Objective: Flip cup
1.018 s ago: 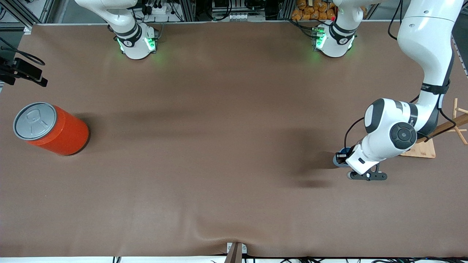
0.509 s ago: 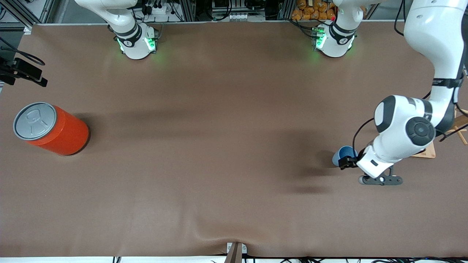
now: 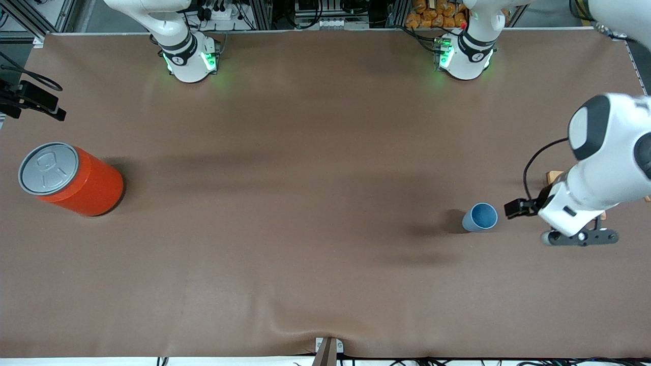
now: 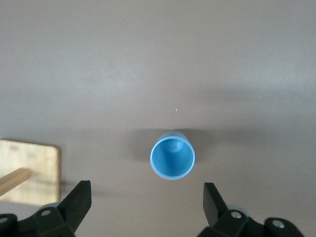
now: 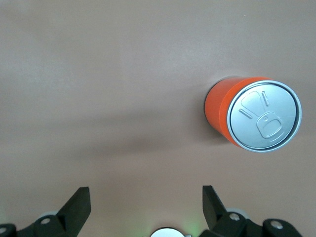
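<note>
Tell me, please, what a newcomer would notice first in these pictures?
Probably the orange-red can with its grey lid, standing at the right arm's end of the table. Next, the small blue cup standing mouth up toward the left arm's end, with the left pincer open, clear of it. The right pincer hangs open above the table near the can.

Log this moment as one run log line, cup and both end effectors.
cup: upright, mouth up, free on table | left end effector: open, above cup, empty | right end effector: open, waiting above table near can
</note>
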Tool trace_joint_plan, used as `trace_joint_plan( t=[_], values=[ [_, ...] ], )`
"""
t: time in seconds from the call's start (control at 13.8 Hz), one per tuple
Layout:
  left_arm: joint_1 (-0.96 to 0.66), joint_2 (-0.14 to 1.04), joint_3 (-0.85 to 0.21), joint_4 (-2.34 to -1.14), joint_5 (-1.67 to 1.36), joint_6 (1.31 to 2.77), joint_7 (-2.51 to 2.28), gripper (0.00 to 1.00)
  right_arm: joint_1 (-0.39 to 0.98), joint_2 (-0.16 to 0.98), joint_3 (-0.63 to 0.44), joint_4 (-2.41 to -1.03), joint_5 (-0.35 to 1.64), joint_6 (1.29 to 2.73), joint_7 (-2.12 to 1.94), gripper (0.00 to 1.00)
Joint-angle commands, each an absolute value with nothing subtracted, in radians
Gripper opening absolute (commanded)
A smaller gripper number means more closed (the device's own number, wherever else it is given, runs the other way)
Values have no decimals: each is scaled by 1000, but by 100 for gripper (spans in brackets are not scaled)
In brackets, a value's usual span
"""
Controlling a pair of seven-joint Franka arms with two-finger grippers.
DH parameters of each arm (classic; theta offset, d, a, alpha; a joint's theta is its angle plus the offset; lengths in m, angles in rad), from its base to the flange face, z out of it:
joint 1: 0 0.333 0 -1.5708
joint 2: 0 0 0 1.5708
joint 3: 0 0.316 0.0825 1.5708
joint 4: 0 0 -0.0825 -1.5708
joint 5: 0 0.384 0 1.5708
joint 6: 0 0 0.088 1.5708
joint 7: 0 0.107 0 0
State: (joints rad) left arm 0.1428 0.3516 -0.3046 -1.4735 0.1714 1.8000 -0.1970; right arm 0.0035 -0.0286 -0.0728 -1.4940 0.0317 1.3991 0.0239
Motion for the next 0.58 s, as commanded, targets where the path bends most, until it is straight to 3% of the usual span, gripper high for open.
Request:
trace_joint_plan(
  t=[0.0, 0.51],
  values=[
    [159, 264, -305, -1485, 192, 1720, -186, 100, -6, -35, -66, -1489, 20, 1394, 23, 100],
    [175, 92, -304, -1488, 176, 1623, -126, 100, 0, -35, -66, -1488, -8, 1391, 2, 100]
  ],
)
